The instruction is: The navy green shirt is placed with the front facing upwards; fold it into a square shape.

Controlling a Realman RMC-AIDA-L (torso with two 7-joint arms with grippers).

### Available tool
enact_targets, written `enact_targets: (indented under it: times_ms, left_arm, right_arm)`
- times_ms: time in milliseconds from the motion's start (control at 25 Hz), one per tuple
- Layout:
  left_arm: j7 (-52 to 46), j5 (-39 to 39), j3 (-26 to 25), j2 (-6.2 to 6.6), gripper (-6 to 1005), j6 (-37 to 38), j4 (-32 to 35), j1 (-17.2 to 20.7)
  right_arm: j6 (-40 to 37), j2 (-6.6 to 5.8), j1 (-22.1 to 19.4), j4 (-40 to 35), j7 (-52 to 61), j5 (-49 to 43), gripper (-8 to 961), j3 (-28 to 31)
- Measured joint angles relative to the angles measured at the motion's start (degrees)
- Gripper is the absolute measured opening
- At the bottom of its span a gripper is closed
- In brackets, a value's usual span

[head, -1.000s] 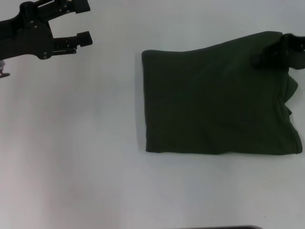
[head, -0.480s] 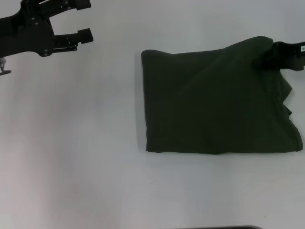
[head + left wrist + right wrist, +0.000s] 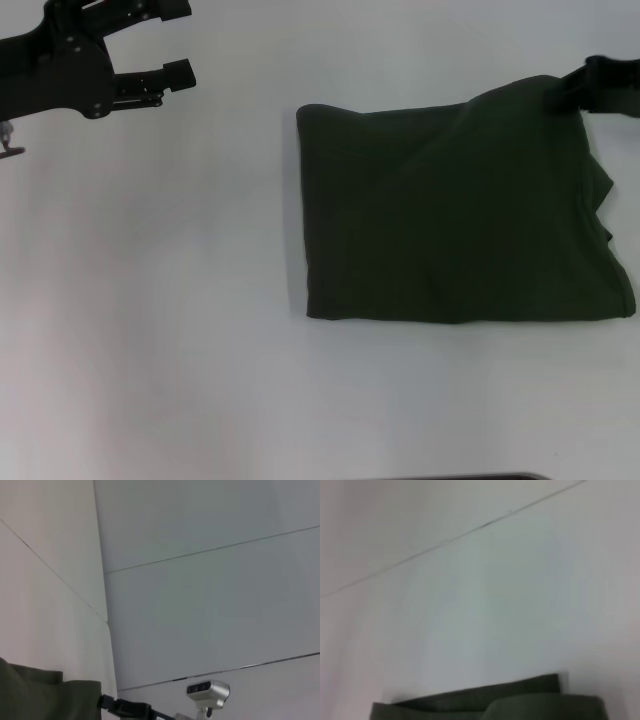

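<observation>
Your shirt lies folded to a plain dark green block on the white table, right of centre, its far right corner raised. Your right gripper sits at that raised corner, fingers pinched on the cloth. Your left gripper hangs over bare table at far left, fingers spread wide, well apart from the shirt.

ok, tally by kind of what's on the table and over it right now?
Folded navy green shirt: 1
Robot hands: 2, left hand open at the far left, right hand at the shirt's far right corner
White table: 1
Total: 4
</observation>
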Motion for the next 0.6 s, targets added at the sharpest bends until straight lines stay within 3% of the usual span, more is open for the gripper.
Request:
enact_targets:
  times_ms: [200,320,440,600]
  left_arm:
    - [0.1,-0.1,0.0,0.09,900,0.1,0.0,-0.1]
    - [0.1,-0.2,0.0,0.15,900,0.2,0.0,-0.2]
    - [0.2,-0.3,-0.6,0.25,900,0.4,0.0,-0.2]
    - [0.2,-0.3,-1.4,0.42,899,0.5,0.2,0.0]
  right_arm:
    - [-9.6,-0.58,-1.3,-8.1,2.6,2.9,158,3.7]
    - [-14.6,-0.97,-0.9,-8.2,2.2,6.7,159,5.0]
    - [-15.5,-0.3,0.2,-6.4,1.3,7.3,161,2.5]
    - [-11.1,0.55,1.8,-1.1,0.4,7.0,164,-3.8]
